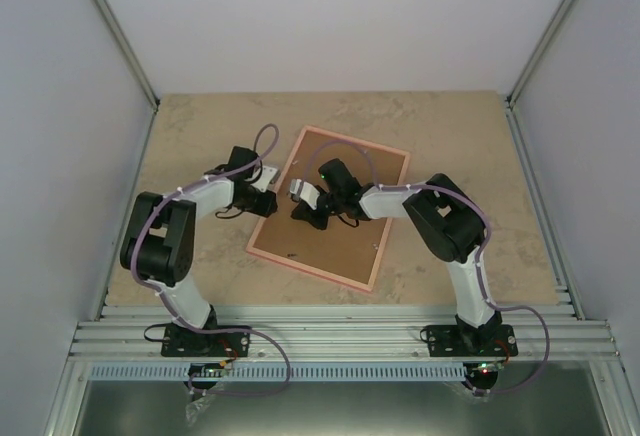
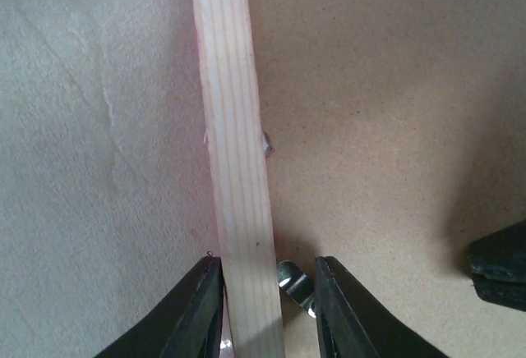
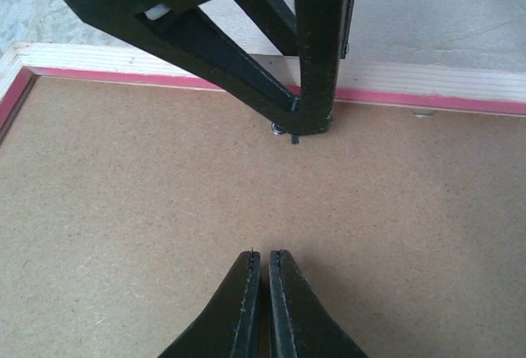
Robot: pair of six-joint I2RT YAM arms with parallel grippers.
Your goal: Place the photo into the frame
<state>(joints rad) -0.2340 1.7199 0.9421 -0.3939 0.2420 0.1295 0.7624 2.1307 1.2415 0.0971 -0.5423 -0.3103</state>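
Frame position: the frame [image 2: 234,144] lies face down on the bench [image 1: 200,126], pale wooden back uppermost, with pink showing along the inner edge.
Backing board: the brown backing board [image 1: 345,246] sits inside the frame opening and fills it from rail to rail.
Photo position: the photo is not visible in any view. Judged from the seated board, it most likely lies underneath, already inside the frame. This cannot be confirmed.
Left fingers: the left fingers [image 2: 200,313] are parted and stand astride the frame's left rail, one on the outer side and one on the board side. A metal tab [image 2: 293,280] sits between the rail and the inner finger. Whether they press on the rail or the tab cannot be told.
Right fingers: the right fingers [image 3: 246,309] are clenched together with nothing between them. The tips point at the left part of the board, and contact is not discernible.
Completed: loading appears finished, and the board is in place.
Remaining: securing the board appears to be what is left. The step in hand looks like work on the retaining tab at the left rail. A further tab shows along that rail, and its state is too small to read.
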